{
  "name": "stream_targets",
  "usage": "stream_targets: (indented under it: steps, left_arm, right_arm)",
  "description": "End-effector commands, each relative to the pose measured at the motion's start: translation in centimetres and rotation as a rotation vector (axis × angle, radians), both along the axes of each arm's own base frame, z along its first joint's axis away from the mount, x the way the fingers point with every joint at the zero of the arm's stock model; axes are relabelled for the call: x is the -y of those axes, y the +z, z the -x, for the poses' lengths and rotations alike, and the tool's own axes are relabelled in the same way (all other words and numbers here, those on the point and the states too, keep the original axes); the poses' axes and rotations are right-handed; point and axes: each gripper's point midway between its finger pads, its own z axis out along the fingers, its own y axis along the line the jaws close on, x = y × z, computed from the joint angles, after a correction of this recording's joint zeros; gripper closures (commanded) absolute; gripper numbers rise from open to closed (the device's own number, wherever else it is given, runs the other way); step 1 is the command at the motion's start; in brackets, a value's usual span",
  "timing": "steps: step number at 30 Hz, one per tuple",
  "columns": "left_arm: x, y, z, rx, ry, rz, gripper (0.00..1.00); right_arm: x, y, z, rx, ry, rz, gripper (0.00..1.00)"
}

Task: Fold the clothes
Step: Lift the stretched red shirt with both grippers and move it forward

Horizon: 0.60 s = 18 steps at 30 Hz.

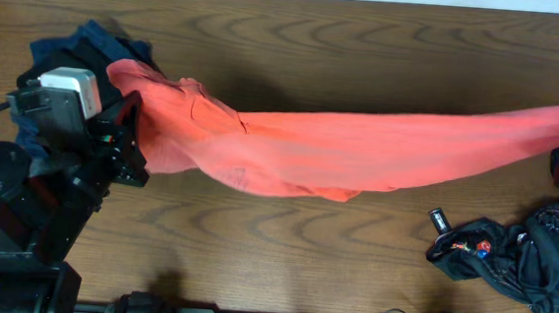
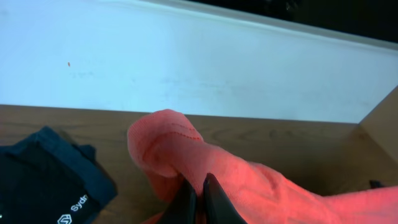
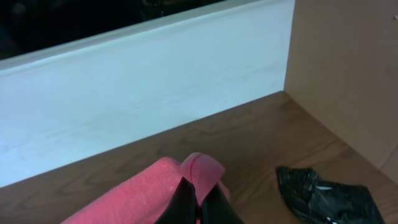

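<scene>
While both tools grip it, you have the coral-red T-shirt [image 1: 359,147] drawn out as one long band across the wooden surface [image 1: 303,247]. Its long axis runs left to right. It is bunched and wide at the left end and narrows toward the right, where it passes out of the overhead view. Your left tool [image 2: 200,198] is closed on a rolled fold at the shirt's left end. Your right tool [image 3: 198,200] is pinched on a fold at the far right end.

Bare wood lies along the whole far side of the band, and more lies on the near side between the shirt and the arm bases. At the left, the navy shirt [image 1: 110,38] lies just behind the gripped end, partly under your left arm. At the right, the black jersey [image 1: 533,263] is heaped near the surface's edge, on the near side of the band. A white wall [image 2: 186,68] closes the far edge of the surface. A wooden side panel [image 3: 342,68] stands at its right end, close to your right tool.
</scene>
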Motion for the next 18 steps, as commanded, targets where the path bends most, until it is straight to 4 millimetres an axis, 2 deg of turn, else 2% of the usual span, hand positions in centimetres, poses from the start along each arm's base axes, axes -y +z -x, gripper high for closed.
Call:
stream_targets:
  steps: [1,3,6,11,15,18]
  left_arm:
    - [-0.5,-0.2,-1.5,-0.025,0.032,0.017,0.94]
    - [-0.6,-1.3,-3.1,-0.068,0.031,0.018,0.94]
    - [-0.5,-3.7,-6.7,-0.148,0.020,0.024,0.94]
    - [0.4,-8.0,-13.9,-0.226,-0.047,0.053,0.94]
    - [0.8,-10.7,-21.3,-0.145,-0.077,0.013,0.94]
    - [0.2,-10.8,-25.6,-0.026,-0.047,-0.018,0.94]
  right_arm:
    - [1.6,-1.3,-1.7,-0.051,-0.062,-0.018,0.99]
    - [1.8,-2.6,-3.3,-0.101,-0.050,-0.025,0.99]
    - [2.3,-6.0,-6.7,-0.213,-0.036,-0.050,0.99]
    - [3.2,-12.4,-13.1,-0.368,0.001,-0.076,0.99]
    - [3.4,-17.0,-19.3,-0.389,0.058,-0.109,0.99]
    - [3.9,-19.2,-22.7,-0.356,0.054,-0.148,0.99]
